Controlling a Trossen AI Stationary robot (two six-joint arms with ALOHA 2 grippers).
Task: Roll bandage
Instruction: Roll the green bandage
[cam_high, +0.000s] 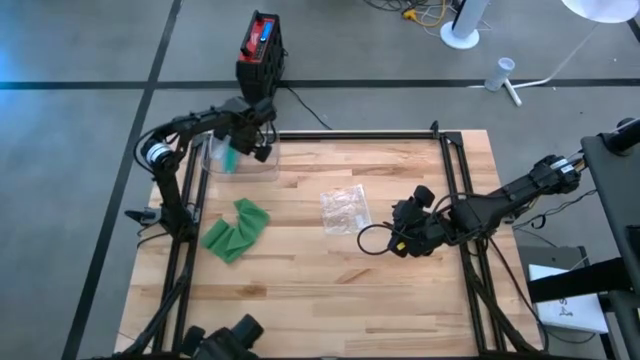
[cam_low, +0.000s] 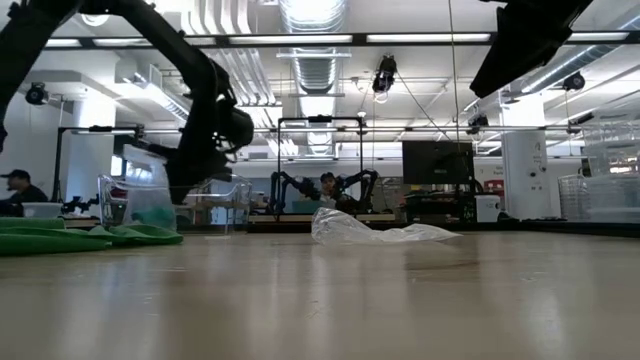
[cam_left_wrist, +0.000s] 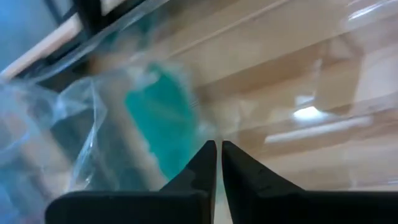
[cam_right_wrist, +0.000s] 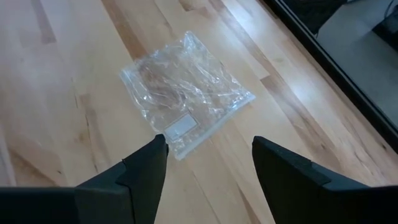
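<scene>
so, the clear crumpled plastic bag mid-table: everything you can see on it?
The clear crumpled plastic bag lies flat near the middle of the light wooden table, roughly square and wrinkled, with a small pale label near one edge. It looks empty, though faint shapes inside can't be ruled out. Nothing touches it; the right gripper hovers beside it with its jaws open.

Black-and-red box (cam_high: 262, 50) beyond the table's far edge; seated person (cam_low: 17, 187) in the room.
</scene>
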